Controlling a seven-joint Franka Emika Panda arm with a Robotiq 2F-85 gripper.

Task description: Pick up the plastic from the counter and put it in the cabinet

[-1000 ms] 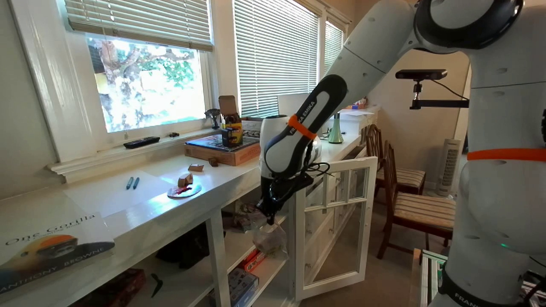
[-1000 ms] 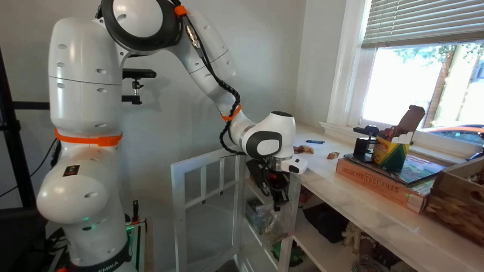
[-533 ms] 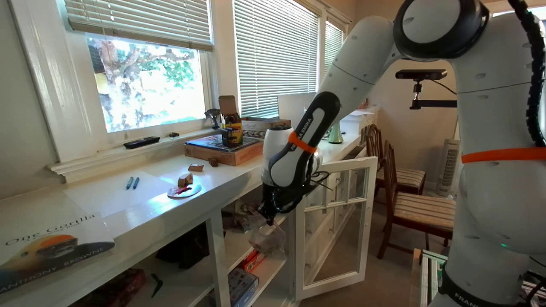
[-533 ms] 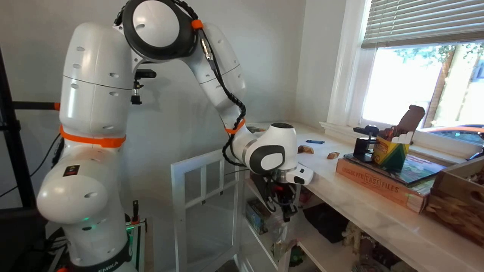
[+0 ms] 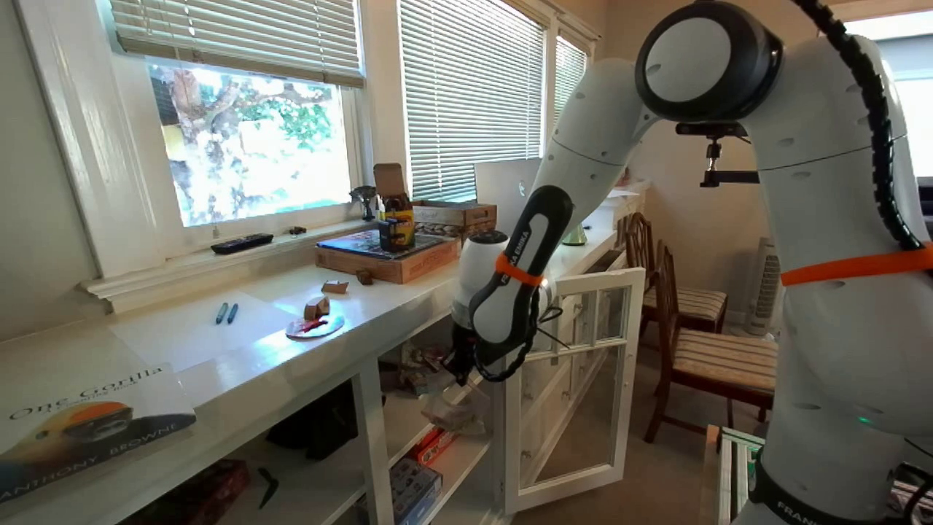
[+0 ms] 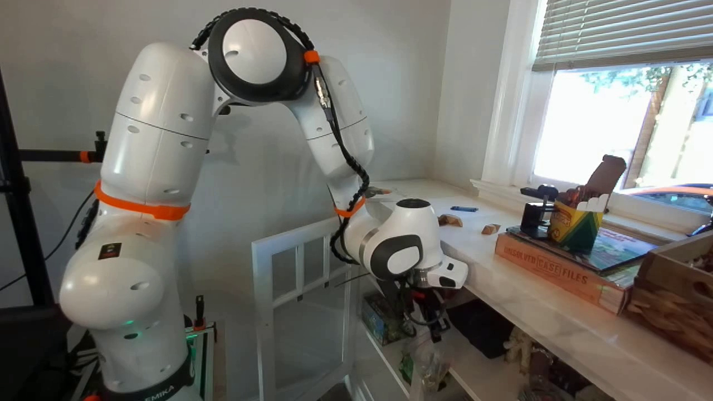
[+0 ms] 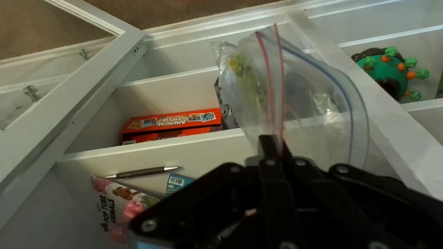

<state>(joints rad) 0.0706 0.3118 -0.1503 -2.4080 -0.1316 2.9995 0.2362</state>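
White and standing open, the door [image 7: 65, 100] is at the left of the wrist view, where a wide swing could knock it; next, a pen [image 7: 142, 172] lies on the upper shelf [image 7: 207, 152] and a red box [image 7: 173, 121] sits lower, then comes the clear plastic bag [image 7: 294, 97], hanging at the opening of the cabinet [image 7: 173, 84], its rim pinched in the closed end effector [image 7: 276, 145]; being limp, it might drape across the upper shelf's edge and slide out if released before it is well inside, or snag on the upright post [image 7: 377, 98] at right if dragged
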